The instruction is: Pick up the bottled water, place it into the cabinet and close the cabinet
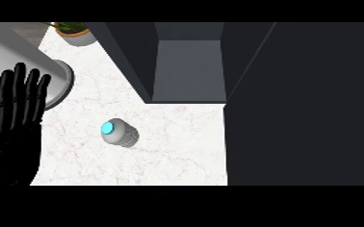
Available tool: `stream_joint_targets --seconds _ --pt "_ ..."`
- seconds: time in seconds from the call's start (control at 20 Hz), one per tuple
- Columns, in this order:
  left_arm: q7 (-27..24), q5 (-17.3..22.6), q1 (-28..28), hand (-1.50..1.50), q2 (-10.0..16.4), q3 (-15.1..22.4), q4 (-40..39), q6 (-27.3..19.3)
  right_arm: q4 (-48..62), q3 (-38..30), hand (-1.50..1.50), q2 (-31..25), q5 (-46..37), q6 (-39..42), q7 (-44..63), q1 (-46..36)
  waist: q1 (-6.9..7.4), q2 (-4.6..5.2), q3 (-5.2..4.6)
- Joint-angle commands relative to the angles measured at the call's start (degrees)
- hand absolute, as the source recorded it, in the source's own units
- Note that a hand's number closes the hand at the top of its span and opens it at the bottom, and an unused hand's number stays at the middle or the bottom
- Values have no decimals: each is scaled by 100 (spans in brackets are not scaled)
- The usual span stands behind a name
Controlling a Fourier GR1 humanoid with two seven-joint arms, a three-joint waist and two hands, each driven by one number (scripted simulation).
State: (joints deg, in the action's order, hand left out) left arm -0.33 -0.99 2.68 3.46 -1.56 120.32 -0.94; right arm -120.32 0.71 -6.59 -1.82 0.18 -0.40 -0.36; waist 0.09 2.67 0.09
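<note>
The bottled water (119,132) stands on the white marble counter (177,144), seen from above as a grey ribbed body with a cyan cap. Behind it the dark cabinet (186,62) stands open, its grey inside showing, and its dark door (295,106) swings out along the right side. My left hand (21,110) rests open at the left edge with fingers up, well left of the bottle and not touching it. My right hand does not show.
A potted plant (74,32) sits at the back left of the counter. A grey rounded object (57,84) lies at the left, partly behind my left hand. Bare counter surrounds the bottle.
</note>
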Motion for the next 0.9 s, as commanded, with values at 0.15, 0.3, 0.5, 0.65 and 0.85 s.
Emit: stream_joint_targets --seconds 0.15,0.3,0.5,0.65,0.85 --pt "-141 1379 -147 -150 719 -389 -203 1334 -333 246 -150 107 48 174 -170 739 -55 -281 -13" --pt "275 2271 320 -150 413 182 -406 1825 -526 728 -150 17 604 708 302 690 -28 -290 -21" --pt "1030 3237 432 -150 882 -229 290 2006 -990 851 -150 -55 685 767 619 973 10 -287 -9" --pt "1337 4014 901 -150 1180 -680 707 2141 -1693 930 -150 -70 822 735 1006 1340 17 -293 -10" --pt "1431 4284 1122 -150 1258 -1008 772 2264 -2235 1432 -150 135 486 531 1412 1429 6 -284 -11"
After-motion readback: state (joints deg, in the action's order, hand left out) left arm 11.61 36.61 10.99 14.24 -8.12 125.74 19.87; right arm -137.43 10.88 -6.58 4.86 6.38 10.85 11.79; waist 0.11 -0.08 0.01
